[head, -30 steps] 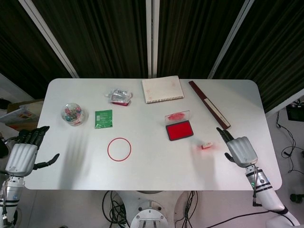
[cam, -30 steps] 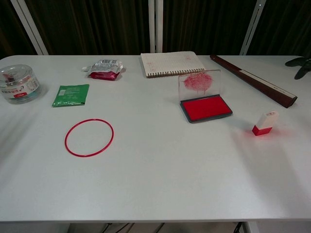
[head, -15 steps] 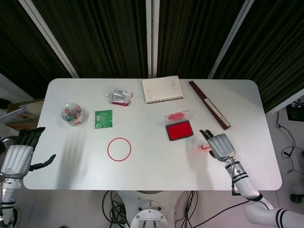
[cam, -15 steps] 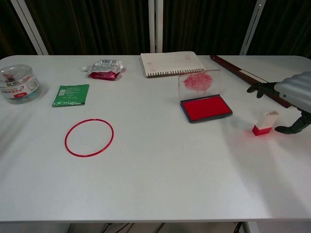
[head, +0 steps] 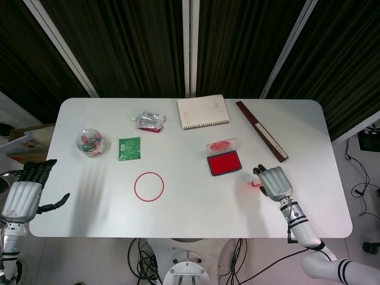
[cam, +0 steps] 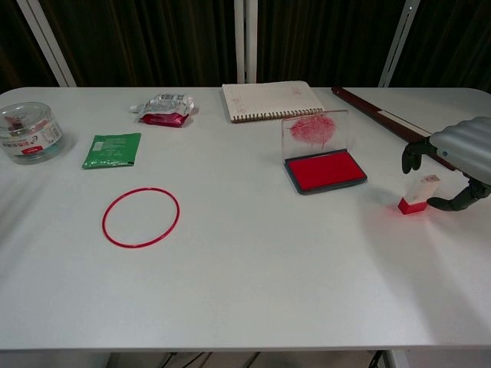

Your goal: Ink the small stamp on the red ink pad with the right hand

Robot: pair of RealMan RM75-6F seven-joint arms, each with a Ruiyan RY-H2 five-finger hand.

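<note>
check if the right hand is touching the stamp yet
Apart. The chest view shows the right hand with fingers open around the stamp, white table visible between them on both sides.

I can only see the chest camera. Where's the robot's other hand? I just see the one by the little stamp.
Observer: Only the head view shows the left hand. It hangs past the table's left front corner, fingers apart, holding nothing.
Child: Is the right hand on top of the stamp?
Observer: From above, the right hand covers most of the small stamp; just a red bit peeks out by its fingertips.
Child: What's in the round tub?
Observer: Seen from above, the round container holds small colourful bits, too small to name.
</note>
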